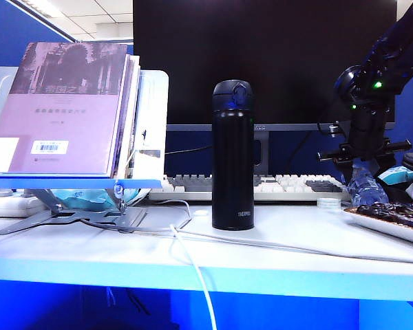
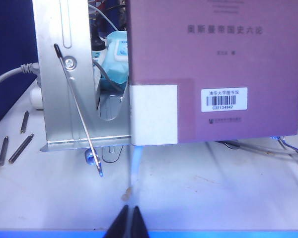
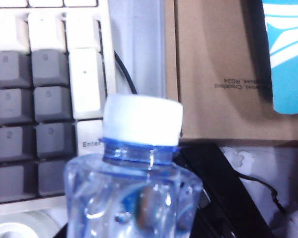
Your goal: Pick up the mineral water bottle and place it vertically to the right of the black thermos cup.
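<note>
The black thermos cup (image 1: 233,158) stands upright in the middle of the white table. The mineral water bottle (image 1: 365,184), clear with a white cap, leans at the far right of the table in front of the keyboard's end. My right gripper (image 1: 360,165) reaches down over it. In the right wrist view the bottle (image 3: 134,188) fills the space between the jaws, white cap (image 3: 142,120) pointing away, and the jaws press on its sides. My left gripper (image 2: 129,220) hangs shut and empty over bare table in front of a book stand; it does not show in the exterior view.
A purple book (image 1: 62,110) leans on a metal stand (image 2: 64,74) at the left. A keyboard (image 1: 275,185) and a monitor lie behind the thermos. White cables (image 1: 193,261) cross the table front. A tray of dark items (image 1: 392,216) sits right of the bottle. A cardboard box (image 3: 223,69) lies beyond it.
</note>
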{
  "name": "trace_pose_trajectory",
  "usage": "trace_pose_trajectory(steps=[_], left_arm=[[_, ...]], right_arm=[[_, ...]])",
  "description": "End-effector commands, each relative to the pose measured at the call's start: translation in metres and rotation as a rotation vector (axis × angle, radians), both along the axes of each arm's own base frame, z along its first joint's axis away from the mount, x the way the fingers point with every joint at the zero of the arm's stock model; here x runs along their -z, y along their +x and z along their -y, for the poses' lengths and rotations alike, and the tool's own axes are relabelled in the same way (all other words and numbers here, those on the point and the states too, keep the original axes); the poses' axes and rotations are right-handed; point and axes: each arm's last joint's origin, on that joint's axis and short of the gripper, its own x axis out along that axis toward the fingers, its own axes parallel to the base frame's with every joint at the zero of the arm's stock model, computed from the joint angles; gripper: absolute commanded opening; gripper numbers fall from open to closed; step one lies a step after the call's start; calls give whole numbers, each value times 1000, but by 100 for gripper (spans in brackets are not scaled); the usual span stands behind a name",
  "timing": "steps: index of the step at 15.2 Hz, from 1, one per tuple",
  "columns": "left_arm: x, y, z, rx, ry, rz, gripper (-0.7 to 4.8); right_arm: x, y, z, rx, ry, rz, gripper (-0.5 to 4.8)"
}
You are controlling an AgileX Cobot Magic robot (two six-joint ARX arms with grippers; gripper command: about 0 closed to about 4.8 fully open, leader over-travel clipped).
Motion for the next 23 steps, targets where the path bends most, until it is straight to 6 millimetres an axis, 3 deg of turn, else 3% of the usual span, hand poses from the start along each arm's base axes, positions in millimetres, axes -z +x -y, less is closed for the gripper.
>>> trace_pose_trajectory(steps=[1, 6, 12, 14, 17, 23], left_arm=[[1, 0, 0, 10, 4, -9, -4], [1, 0, 0, 10, 4, -9, -4], [1, 0, 0, 10, 4, -9, -4], [1, 0, 0, 9, 4, -9, -4], [1, 0, 0, 11, 3, -9, -4], [1, 0, 0, 10, 3, -9, -4]], right_arm=[[-23, 1, -4, -30, 26, 102, 125], [-90, -19, -20, -85, 39, 250, 125], [-169, -61, -48, -189, 82, 400, 125], [-195, -80, -52, -209, 102, 454, 125], [-248, -124, -51, -228, 144, 568, 125], [-309, -192, -71, -319, 173, 753, 125]])
